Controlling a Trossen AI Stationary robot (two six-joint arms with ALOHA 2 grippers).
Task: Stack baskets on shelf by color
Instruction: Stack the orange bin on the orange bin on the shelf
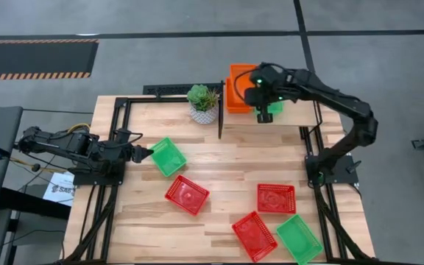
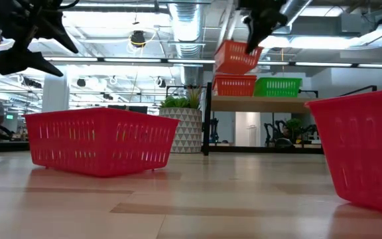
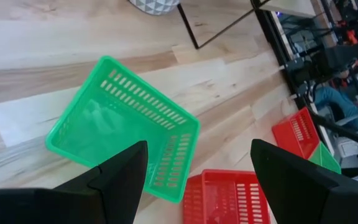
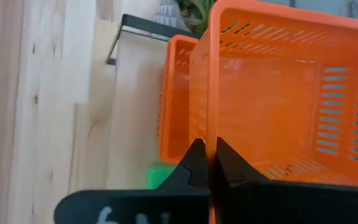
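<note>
My right gripper (image 1: 261, 94) is shut on an orange basket (image 2: 235, 56) and holds it in the air over the shelf (image 1: 294, 116). Below it, a second orange basket (image 2: 235, 85) and a green basket (image 2: 278, 86) stand side by side on the shelf board (image 2: 264, 103). My left gripper (image 1: 143, 154) is open and hovers beside another green basket (image 1: 168, 157), which lies flat on the table. In the left wrist view this basket (image 3: 123, 130) sits just ahead of my open fingers. My right gripper pinches the held orange basket by its side wall at the rim (image 4: 209, 134), one finger inside and one outside. The fingers come from above, pointing down. The basket is lifted clear, tilted, and hangs below the fingers over the orange basket (image 4: 176, 93) on the shelf.
A plant in a white patterned pot (image 1: 202, 104) stands left of the shelf's black frame. Red baskets (image 1: 187, 194) (image 1: 276, 198) (image 1: 254, 235) and a green one (image 1: 298, 239) lie on the near half of the table. Bare planks show between them and the shelf.
</note>
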